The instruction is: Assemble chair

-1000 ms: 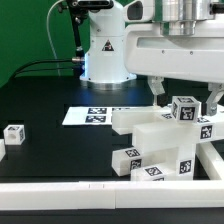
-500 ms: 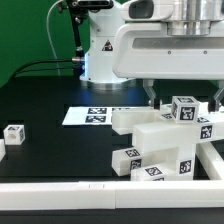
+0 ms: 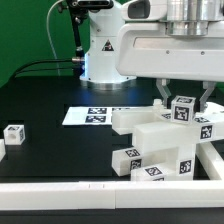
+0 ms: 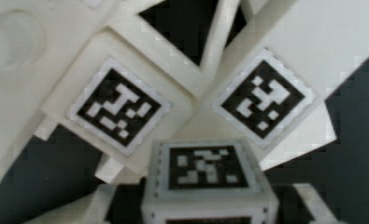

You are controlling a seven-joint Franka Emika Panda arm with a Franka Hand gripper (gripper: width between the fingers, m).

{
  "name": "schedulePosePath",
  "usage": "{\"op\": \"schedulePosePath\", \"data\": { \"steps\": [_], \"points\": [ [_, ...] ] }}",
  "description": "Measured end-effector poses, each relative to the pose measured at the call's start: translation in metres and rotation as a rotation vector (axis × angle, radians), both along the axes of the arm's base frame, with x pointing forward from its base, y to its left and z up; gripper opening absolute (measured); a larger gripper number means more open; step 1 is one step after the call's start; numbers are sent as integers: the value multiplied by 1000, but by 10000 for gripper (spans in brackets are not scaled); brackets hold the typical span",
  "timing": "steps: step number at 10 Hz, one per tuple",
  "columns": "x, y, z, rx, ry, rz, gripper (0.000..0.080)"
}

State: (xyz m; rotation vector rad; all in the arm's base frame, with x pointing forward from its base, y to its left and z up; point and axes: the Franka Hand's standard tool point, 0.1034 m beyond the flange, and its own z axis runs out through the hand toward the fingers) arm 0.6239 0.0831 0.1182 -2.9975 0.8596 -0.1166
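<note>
— Since the tool (image 3: 182, 96) has its fingers down on either side of that small tagged block (image 3: 183, 108), would you say it has hold of it?

— I cannot tell. The fingers stand close on both sides of the block in the exterior view, and the wrist view shows the block's tagged top (image 4: 206, 165) right between them, but neither picture shows firm contact.

— Where is the chair in all this?

— Partly built. The chair (image 3: 165, 140) stands on the black desk (image 3: 50, 105) toward the exterior view's right, a stack of chunky white slabs and bars with tags facing the camera. The small block sits on top of it. Another loose tagged cube (image 3: 14, 134) lies well apart, at the exterior view's left edge, and the marker board (image 3: 97, 115) lies flat behind the stack.

— So which step is this?

— By my reading, seizing that top block, either to seat it properly or to turn it into place.

— And next?

— A settled, square grip first; then a careful press or twist. A skewed pull could shift the stacked parts below.
</note>
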Motion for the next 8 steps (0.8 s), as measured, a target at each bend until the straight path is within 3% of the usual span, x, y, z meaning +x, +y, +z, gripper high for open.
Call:
{"op": "schedulePosePath", "data": {
  "steps": [6, 8],
  "points": [
    [1, 1, 0, 65, -9, -754, 281],
    [5, 1, 0, 109, -28, -971, 281]
  ]
}}
